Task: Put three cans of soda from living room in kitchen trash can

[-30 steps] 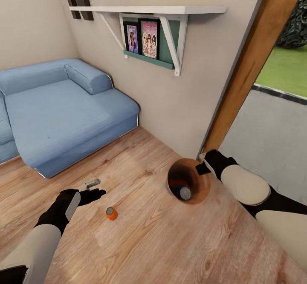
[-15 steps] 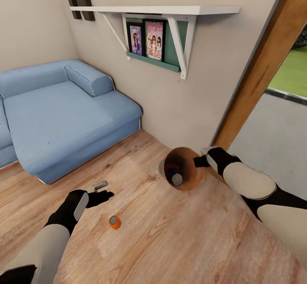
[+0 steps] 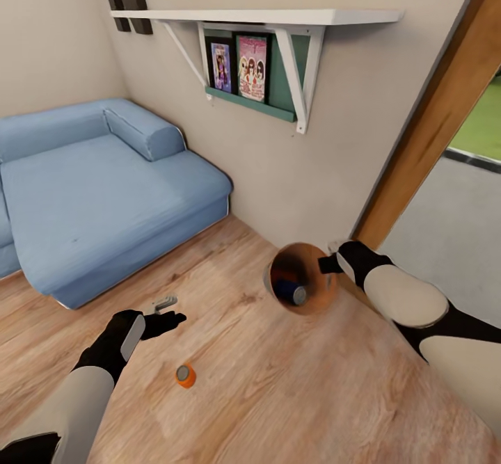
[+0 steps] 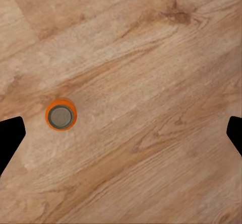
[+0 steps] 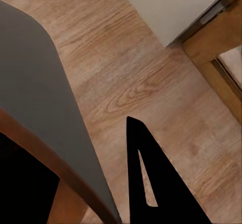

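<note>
An orange can of soda (image 3: 184, 375) stands upright on the wooden floor, its silvery top up; it also shows from above (image 4: 61, 115). My left gripper (image 3: 165, 313) hovers open just beyond it, with the can off to one side of its wide-spread fingers (image 4: 10, 138). My right gripper (image 3: 327, 264) is shut on the rim of the tash can (image 3: 306, 304), which tilts with its orange-brown inside towards me. A dark blue can of soda (image 3: 289, 291) lies inside it. The bin's grey wall (image 5: 45, 108) shows close up beside a black finger (image 5: 151, 183).
A blue sofa (image 3: 104, 193) fills the left side. A beige wall with a white shelf (image 3: 257, 16) and framed pictures stands behind the bin. A wooden door frame (image 3: 431, 137) rises at the right, close to my right arm.
The whole view has shifted, so the camera moved. The orange can now sits lower in the view, farther from my left gripper. The blue can has shifted inside the bin.
</note>
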You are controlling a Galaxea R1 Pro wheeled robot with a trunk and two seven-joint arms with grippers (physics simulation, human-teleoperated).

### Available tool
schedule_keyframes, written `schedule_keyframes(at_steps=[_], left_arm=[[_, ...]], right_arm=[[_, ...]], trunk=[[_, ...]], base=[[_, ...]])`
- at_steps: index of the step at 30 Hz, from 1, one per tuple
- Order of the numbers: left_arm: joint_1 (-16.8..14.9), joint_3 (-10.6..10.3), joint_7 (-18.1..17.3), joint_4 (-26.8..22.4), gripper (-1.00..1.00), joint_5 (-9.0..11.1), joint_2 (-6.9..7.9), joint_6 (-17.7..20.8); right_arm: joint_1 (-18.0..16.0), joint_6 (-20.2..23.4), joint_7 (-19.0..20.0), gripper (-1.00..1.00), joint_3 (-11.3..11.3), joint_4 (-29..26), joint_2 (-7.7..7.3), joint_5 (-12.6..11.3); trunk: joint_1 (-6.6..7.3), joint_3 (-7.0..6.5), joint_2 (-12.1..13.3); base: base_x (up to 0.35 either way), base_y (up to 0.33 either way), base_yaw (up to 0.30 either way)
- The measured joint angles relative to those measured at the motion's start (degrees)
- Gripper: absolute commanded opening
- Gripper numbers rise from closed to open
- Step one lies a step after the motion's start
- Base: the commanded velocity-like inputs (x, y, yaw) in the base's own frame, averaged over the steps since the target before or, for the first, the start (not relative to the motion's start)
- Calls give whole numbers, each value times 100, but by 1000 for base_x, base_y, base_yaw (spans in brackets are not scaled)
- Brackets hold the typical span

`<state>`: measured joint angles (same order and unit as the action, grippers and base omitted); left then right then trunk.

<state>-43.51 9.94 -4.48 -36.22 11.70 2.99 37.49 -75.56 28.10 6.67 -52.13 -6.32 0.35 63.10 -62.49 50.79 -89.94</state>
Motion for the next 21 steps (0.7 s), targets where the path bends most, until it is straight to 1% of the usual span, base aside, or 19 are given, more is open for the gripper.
schedule_keyframes(at_steps=[2,6,9,11,12,13,15,16,17,18,21], left_arm=[[0,3,0,-1,100,-1,0,-1],[0,2,0,-7,100,-8,-5,-1],[0,1,0,-8,100,-9,-7,-4],[0,0,0,-7,100,-9,-8,-4],[0,0,0,-5,100,-9,-8,-4],[0,0,0,-3,100,-11,-11,-4],[0,0,0,-1,100,-15,-15,-4],[0,0,0,-1,100,-17,-16,-4],[1,0,0,0,100,-17,-16,-5],[0,1,0,0,100,-17,-17,-4],[0,0,0,-1,100,-18,-17,-4]], right_arm=[[-1,1,5,-100,-78,0,1,-50],[0,0,-14,-100,30,-2,-1,25],[0,4,-2,-100,-39,1,5,-28],[-12,44,8,-100,-40,6,3,-26],[-21,185,14,-100,-37,11,5,-28],[-35,417,26,-100,-40,16,8,-25],[-134,911,36,-100,56,28,23,-20],[-210,998,37,-100,65,30,28,18],[-265,1047,36,-100,-19,10,26,41],[-298,1116,46,-100,-23,25,33,-8],[-420,1581,55,-100,-60,37,61,-59]], trunk=[[0,0,0],[0,0,0],[0,0,0],[0,0,0],[0,0,0],[0,0,0],[0,0,0],[0,0,0],[0,-1,0],[0,0,0],[0,0,0]], base=[[211,0,0],[80,0,0],[14,0,0],[5,0,0],[2,0,0],[2,0,0],[1,0,0],[0,0,0],[0,0,0],[0,0,0],[0,0,0]])
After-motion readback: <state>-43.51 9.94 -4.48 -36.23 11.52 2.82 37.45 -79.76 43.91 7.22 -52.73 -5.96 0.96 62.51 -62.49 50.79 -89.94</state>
